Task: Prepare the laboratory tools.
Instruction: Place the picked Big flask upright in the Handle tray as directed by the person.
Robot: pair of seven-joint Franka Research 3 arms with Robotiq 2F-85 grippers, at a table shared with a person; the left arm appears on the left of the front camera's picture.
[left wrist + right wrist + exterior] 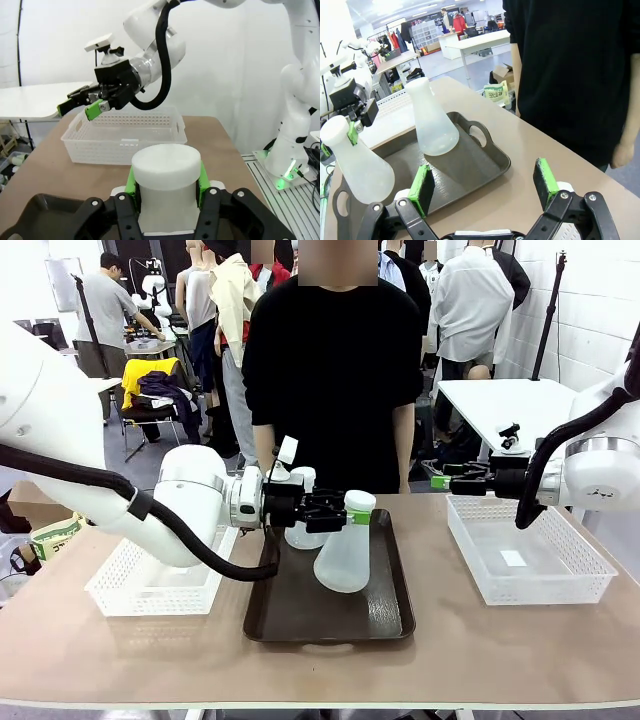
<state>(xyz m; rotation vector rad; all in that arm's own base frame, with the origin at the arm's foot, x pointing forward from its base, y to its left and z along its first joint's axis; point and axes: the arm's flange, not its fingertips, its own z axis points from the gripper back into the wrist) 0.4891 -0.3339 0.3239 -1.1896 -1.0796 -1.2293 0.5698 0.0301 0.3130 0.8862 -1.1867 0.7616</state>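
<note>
Two flasks [345, 550] [302, 530] over tray [385, 615], baskets [530, 560] beside.

- I see a tan table [520, 650] carrying everything.
- A dark brown tray [385, 620] lies at its middle.
- White mesh baskets sit toward its left edge [130, 590] and its right edge [590, 575], directly on the surface.

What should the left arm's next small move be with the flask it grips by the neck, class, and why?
Probably a short lowering to set it upright. The left gripper is shut on the near flask, which hangs tilted over the dark tray. The other flask already stands on that tray, while the right gripper waits open.
</note>
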